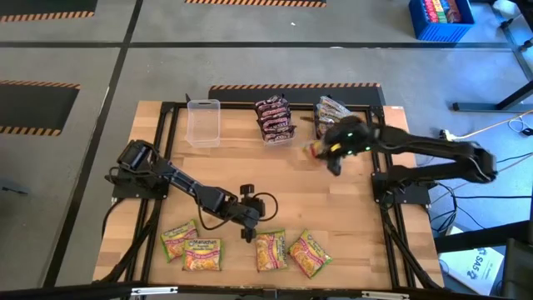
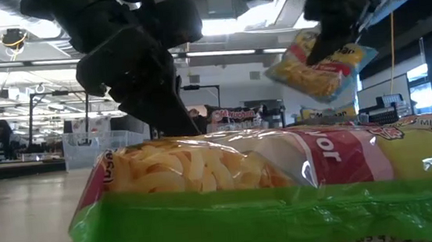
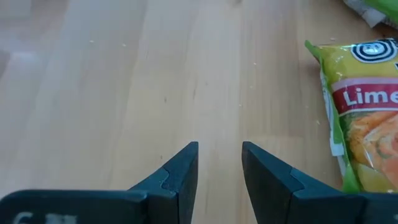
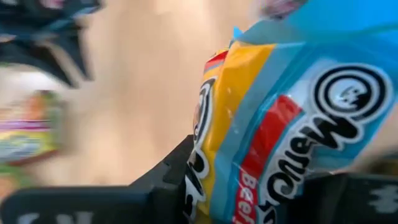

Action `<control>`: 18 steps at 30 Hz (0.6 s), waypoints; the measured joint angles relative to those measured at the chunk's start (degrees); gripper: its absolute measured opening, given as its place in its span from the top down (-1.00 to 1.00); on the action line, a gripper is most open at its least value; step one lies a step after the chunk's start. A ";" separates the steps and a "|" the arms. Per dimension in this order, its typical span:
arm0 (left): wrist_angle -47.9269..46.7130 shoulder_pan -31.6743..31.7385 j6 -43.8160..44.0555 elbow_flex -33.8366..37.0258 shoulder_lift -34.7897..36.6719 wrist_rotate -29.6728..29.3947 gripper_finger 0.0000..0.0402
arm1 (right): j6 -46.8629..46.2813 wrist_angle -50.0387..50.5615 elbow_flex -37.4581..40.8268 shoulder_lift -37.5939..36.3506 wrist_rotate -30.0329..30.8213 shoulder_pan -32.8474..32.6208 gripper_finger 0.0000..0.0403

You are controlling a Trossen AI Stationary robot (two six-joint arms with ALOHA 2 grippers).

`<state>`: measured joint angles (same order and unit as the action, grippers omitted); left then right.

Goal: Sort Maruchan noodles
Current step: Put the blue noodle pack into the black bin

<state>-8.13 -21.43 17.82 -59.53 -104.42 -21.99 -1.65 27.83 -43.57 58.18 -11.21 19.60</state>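
My right gripper [image 1: 331,157] hangs above the table's far right part, shut on a yellow-orange, blue-edged noodle packet [image 4: 292,118]. The low view shows that packet [image 2: 317,65] high in the air. My left gripper [image 1: 248,227] hovers open over bare wood near the front, with nothing between its fingers [image 3: 180,180]. Several yellow-green packets [image 1: 202,254] [image 1: 271,252] [image 1: 309,252] lie flat along the near edge; one [image 3: 367,118] lies just beside my left gripper. Maroon packets [image 1: 275,118] stand in a clear tub at the far edge. My right gripper pinches the yellow-orange packet between its two fingers at one edge [image 4: 208,177]. The fingers slant downward. The packet is lifted clear of the table and hangs tilted below the fingers [image 2: 333,24].
An empty clear tub [image 1: 203,122] stands at the far left of the table. Another tub [image 1: 333,111] with packets sits at the far right, just beyond my right gripper. Bare wood [image 1: 333,208] lies in the table's middle.
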 joint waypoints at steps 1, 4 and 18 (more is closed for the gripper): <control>0.07 0.00 0.02 0.00 0.00 -0.41 0.41 | 2.24 0.84 0.00 -1.66 1.89 1.11 0.45; 0.15 0.00 0.02 0.00 0.00 -1.28 0.41 | 9.38 1.82 0.00 -5.45 7.40 4.21 0.45; 1.17 0.21 -0.04 -0.09 0.00 -1.50 0.41 | 24.50 16.40 -11.12 2.47 12.70 18.08 0.46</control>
<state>-6.96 -21.23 17.79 -59.61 -104.42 -23.49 22.85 44.23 -54.69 60.66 1.49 37.67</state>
